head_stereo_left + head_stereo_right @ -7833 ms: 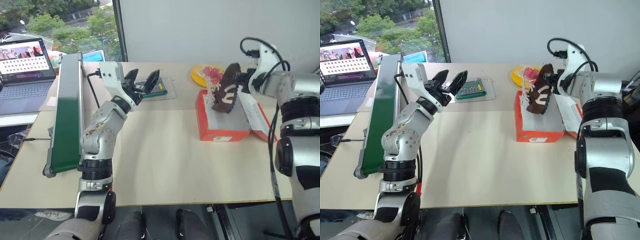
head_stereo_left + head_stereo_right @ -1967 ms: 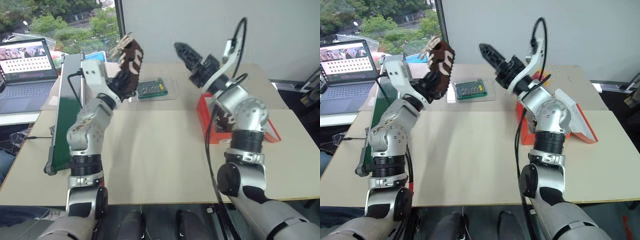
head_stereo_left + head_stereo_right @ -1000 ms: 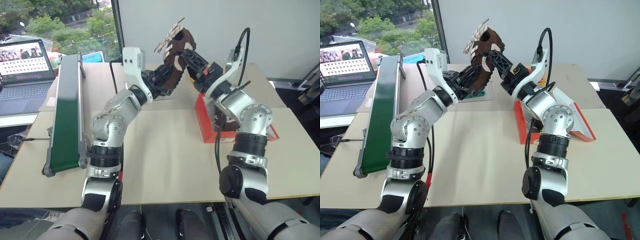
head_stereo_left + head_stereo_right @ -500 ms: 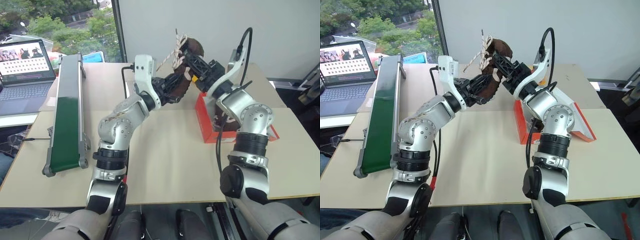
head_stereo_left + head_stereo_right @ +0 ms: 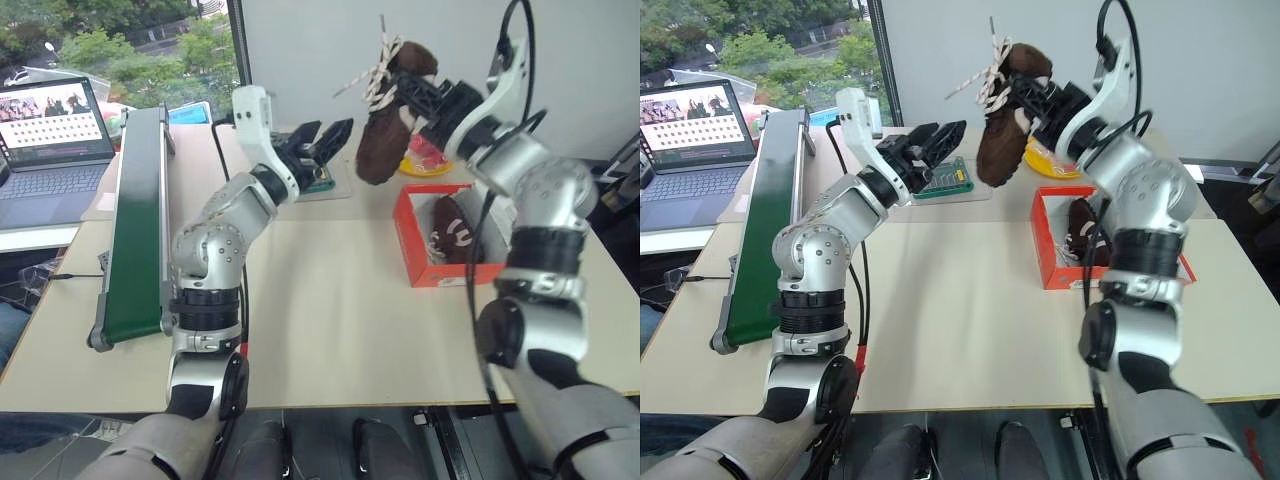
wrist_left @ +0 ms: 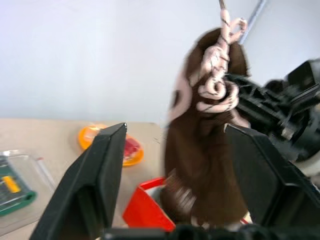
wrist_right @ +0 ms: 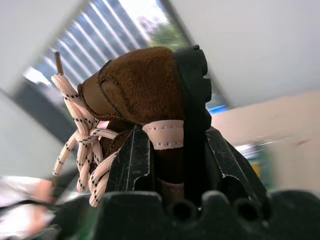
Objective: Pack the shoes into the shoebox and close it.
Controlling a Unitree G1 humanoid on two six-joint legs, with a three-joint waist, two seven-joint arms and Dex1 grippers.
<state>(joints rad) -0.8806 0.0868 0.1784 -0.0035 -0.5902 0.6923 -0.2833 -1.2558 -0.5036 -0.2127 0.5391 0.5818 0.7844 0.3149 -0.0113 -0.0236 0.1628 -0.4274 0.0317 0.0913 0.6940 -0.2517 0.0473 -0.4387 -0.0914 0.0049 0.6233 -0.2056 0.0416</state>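
One dark brown shoe (image 5: 380,140) with cream laces hangs toe down in the air, left of and above the orange-red shoebox (image 5: 440,273). My right gripper (image 5: 413,96) is shut on its heel end; the right wrist view shows the black fingers (image 7: 136,161) clamping the heel of that shoe (image 7: 142,85). My left gripper (image 5: 322,138) stands open just left of the shoe, apart from it; the left wrist view shows the same shoe (image 6: 202,150) beyond my spread fingers (image 6: 107,165). The second shoe (image 5: 452,232) lies inside the open box.
A yellow plate (image 5: 418,163) sits behind the box. A clear tray with a green board (image 5: 945,180) lies under my left gripper. A long green conveyor (image 5: 135,220) runs along the table's left side, with a laptop (image 5: 50,130) beyond it.
My left gripper has let go of the shoe, opened and drawn back left. My right gripper has carried the shoe up and to the right, nearer the box.
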